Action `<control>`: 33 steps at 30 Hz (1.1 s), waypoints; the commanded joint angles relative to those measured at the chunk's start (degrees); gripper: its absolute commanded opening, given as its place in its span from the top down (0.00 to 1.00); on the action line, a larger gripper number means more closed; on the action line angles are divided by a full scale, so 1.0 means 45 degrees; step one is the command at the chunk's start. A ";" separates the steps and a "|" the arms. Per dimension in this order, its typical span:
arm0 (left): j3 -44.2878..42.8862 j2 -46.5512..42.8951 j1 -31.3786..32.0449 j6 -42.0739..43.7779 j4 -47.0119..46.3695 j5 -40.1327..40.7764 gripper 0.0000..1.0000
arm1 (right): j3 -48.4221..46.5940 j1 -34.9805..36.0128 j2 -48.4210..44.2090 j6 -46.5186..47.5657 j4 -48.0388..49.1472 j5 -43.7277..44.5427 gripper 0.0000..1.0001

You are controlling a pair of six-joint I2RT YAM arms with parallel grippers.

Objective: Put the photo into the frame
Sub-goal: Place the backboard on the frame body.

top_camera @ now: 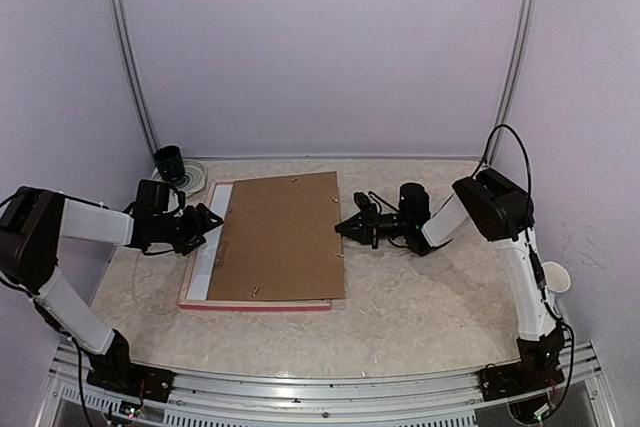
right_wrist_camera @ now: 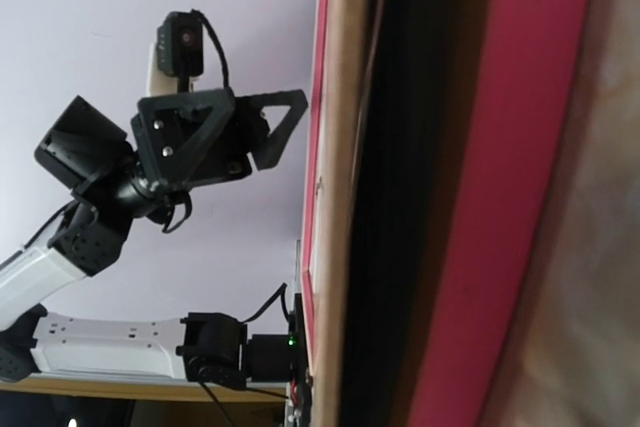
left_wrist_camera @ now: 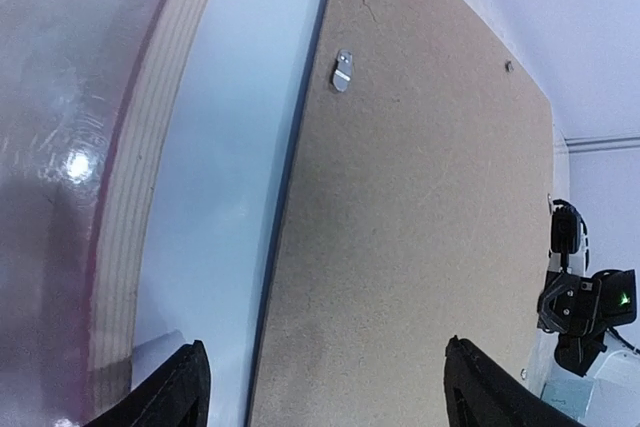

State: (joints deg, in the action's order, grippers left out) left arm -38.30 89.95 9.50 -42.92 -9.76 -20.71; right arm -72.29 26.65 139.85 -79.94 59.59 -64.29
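Frame [top_camera: 255, 304] lies face down on the worktop [top_camera: 420, 307], backing board [top_camera: 280, 237] on it shifted right, white strip [top_camera: 208, 247] showing. Photo's hidden, probably underneath. Left fingers [left_wrist_camera: 185, 392] spread; right fingers [top_camera: 350, 227] shut. Board's not seated or clipped yet, I reckon.

frame [top_camera: 250, 305] face-down, backing board [top_camera: 280, 237] askew on top

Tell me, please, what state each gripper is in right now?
Left gripper: open, holding nothing, above the white strip beside the flat brown rectangular backing board.
Right gripper: at that board's right edge; shut.
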 commanded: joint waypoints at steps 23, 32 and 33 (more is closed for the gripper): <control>0.1090 0.0390 -0.0724 0.0125 -0.0602 0.2472 0.22 | 0.0241 -0.0320 -0.0255 -0.2112 0.0700 -0.1087 0.97; 0.1152 0.1037 -0.0724 0.0044 -0.1283 0.1753 0.27 | 0.0358 -0.0418 -0.0047 -0.3150 0.1951 -0.1333 0.98; 0.1208 0.1179 -0.0724 -0.0014 -0.1451 0.1568 0.28 | 0.0337 -0.0443 -0.0019 -0.3363 0.2174 -0.1423 0.98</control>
State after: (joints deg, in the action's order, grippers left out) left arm -34.24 92.36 6.66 -42.37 -15.84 -11.46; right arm -71.37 25.58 140.16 -90.78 64.47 -67.20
